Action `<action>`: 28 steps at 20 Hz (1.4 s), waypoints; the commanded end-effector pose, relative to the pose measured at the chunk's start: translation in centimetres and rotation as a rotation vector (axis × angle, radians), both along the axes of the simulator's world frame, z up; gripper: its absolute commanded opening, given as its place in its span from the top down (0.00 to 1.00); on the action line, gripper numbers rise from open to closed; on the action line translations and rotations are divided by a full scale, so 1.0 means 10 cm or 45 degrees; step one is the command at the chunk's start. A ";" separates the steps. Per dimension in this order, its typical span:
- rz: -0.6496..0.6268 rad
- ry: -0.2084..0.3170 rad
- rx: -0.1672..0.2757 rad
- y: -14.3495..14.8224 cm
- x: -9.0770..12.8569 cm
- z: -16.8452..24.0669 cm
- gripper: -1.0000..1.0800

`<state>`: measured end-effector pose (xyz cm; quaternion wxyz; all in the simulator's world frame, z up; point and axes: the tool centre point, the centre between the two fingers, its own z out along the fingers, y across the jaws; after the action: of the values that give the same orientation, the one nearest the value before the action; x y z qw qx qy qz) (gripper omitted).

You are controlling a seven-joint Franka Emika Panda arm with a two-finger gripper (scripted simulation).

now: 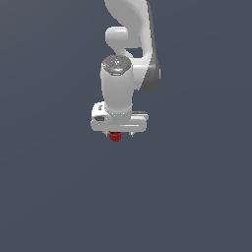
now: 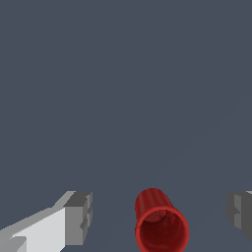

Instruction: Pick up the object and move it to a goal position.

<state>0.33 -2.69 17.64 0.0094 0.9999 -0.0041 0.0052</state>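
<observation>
The object, a tiny dark-red ridged cup, shows just under the white hand in the exterior view. In the wrist view the cup lies between the two grey finger pads, with its open mouth towards the camera. My gripper is open and straddles the cup. There is a clear gap between the cup and the pad on each side, so nothing grips it. The gripper also shows in the wrist view.
The white arm rises behind the hand. The ground is a plain dark grey-blue surface with no other objects in view.
</observation>
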 end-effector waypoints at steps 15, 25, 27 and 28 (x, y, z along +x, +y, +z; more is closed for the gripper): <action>0.036 -0.004 -0.020 -0.12 0.00 0.08 0.04; -0.020 -0.002 -0.008 -0.15 -0.17 -0.11 0.04; -0.043 0.000 -0.004 -0.17 -0.24 -0.19 0.04; -0.057 0.000 -0.001 -0.18 -0.29 -0.23 0.04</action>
<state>-1.94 -4.33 15.97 0.0113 0.9997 -0.0191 0.0055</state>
